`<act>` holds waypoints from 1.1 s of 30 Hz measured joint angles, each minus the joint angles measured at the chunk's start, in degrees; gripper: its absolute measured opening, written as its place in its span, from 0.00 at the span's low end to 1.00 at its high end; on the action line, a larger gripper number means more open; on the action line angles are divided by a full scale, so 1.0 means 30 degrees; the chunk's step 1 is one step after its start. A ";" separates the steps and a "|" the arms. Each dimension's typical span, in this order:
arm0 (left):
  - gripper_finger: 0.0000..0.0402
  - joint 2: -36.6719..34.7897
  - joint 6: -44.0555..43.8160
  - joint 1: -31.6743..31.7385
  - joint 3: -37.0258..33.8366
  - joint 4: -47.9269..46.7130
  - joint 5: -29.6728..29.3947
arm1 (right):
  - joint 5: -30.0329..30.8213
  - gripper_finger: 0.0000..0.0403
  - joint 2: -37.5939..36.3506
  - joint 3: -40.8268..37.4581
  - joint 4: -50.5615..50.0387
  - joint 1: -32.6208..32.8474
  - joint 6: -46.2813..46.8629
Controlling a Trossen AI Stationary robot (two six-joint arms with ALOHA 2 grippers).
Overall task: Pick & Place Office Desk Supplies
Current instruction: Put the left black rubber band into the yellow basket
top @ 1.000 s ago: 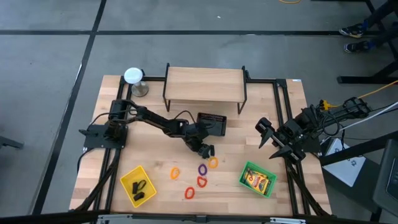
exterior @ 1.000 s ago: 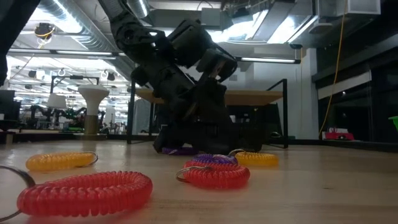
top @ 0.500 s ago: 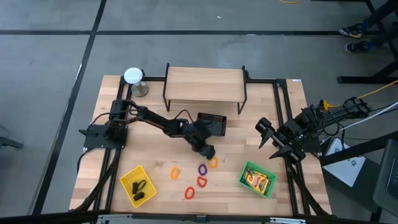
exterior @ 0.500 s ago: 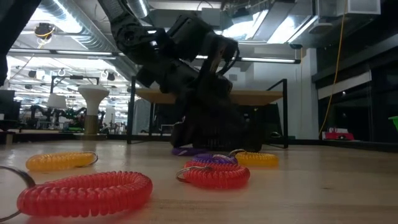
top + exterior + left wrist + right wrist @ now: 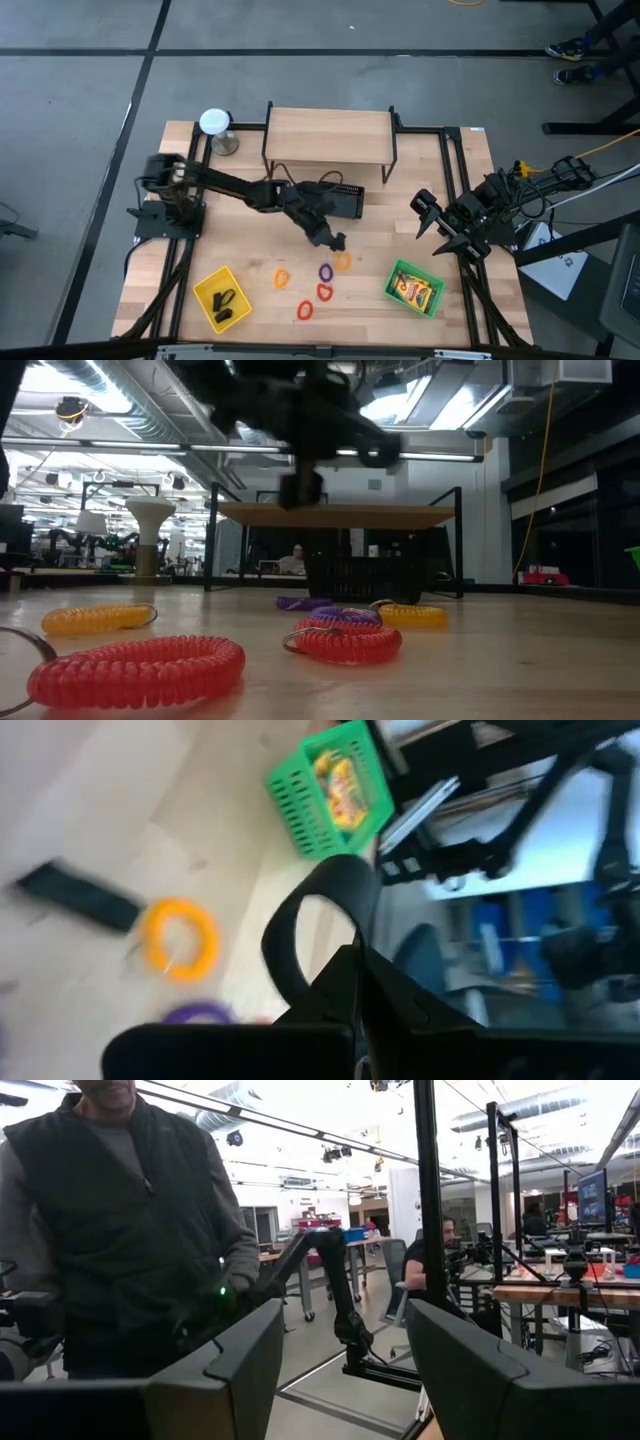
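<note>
My left gripper [image 5: 333, 240] hangs over the middle of the table, just before the black mesh basket [image 5: 340, 199], shut on a small black clip [image 5: 318, 915]. In the low view it [image 5: 305, 470] is blurred and well above the table top. Coil rings lie below it: orange [image 5: 343, 261], purple [image 5: 326, 271], red [image 5: 324, 291], another red [image 5: 304, 310] and another orange [image 5: 282, 278]. A yellow pack [image 5: 414, 291] lies in the green tray [image 5: 392, 272]. My right gripper [image 5: 432, 216] waits open at the table's right edge, its fingers wide apart [image 5: 340, 1350]. My left gripper pinches the black clip between its two fingers, which slant down from the table's left. The clip's looped end [image 5: 300, 910] sticks out past the fingertips [image 5: 345, 982]. The clip is lifted clear of the table.
A yellow tray [image 5: 205, 283] with black clips stands at the near left. A wooden shelf [image 5: 328, 136] and a white-topped round object [image 5: 214, 122] stand at the back. A dark, blurred strip [image 5: 80, 898] lies on the table near the orange ring [image 5: 180, 938]. A person stands beyond the right arm.
My left gripper has shut on the black clip at the table top and then risen, tipping toward level. The clip has come up with it, clear of the table. The rings have stayed where they were.
</note>
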 joint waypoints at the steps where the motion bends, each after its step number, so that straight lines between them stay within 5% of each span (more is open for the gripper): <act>1: 0.01 -0.0528 0.0471 -0.0059 0.0000 -0.1009 -0.0497 | -0.0006 0.53 0.0005 0.0000 -0.0018 0.0000 0.0000; 9: 0.01 -0.4263 0.4553 -0.0110 0.0000 -0.8864 -0.6245 | 0.0001 0.53 0.0007 0.0000 -0.0200 0.0000 -0.0058; 19: 0.01 -0.9055 0.5673 -0.2052 -0.0026 -1.6554 -0.6487 | 0.0089 0.53 0.0007 0.0000 -0.0098 0.0000 0.0007; 26: 0.01 -1.2266 0.1033 -0.6983 -0.3141 -1.4085 -0.7005 | 0.0147 0.53 0.0000 0.0000 -0.0069 0.0000 0.0007; 33: 0.01 -1.4142 -0.6408 -1.2920 -0.8009 -1.0218 -1.0303 | 0.0155 0.53 0.0000 0.0000 -0.0078 0.0000 -0.0566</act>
